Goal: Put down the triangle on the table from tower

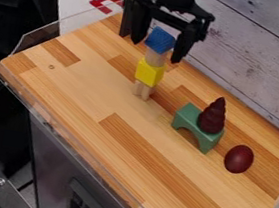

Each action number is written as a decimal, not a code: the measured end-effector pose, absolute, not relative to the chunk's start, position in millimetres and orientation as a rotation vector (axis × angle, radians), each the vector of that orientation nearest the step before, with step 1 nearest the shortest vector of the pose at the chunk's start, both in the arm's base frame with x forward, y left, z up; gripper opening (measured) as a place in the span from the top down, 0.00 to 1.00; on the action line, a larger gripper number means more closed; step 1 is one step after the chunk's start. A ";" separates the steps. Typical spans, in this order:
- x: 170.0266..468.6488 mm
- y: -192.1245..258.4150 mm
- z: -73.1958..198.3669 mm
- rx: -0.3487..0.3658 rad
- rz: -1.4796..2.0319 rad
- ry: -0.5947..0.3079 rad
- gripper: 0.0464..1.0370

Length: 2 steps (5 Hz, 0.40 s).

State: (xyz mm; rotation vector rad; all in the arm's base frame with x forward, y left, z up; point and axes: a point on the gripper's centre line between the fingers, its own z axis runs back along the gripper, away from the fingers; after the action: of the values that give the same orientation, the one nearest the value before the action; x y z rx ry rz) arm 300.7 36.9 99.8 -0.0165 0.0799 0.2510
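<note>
Fingers point(139, 25) stand wide apart around the blue triangle point(160, 40), with no visible grip. It tops the tower point(150, 73) near the back middle of the counter point(72, 79). Grasping seems in hand; next, close evenly, then lift straight up. No writing is legible.

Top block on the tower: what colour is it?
The top block is blue, seen best in the camera view.
</note>
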 end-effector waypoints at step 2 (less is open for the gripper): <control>297.9 46.3 99.9 -0.006 0.288 0.089 0.04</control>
State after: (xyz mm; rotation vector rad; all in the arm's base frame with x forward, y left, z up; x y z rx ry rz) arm 297.9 46.3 99.9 -0.0055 0.0892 0.2882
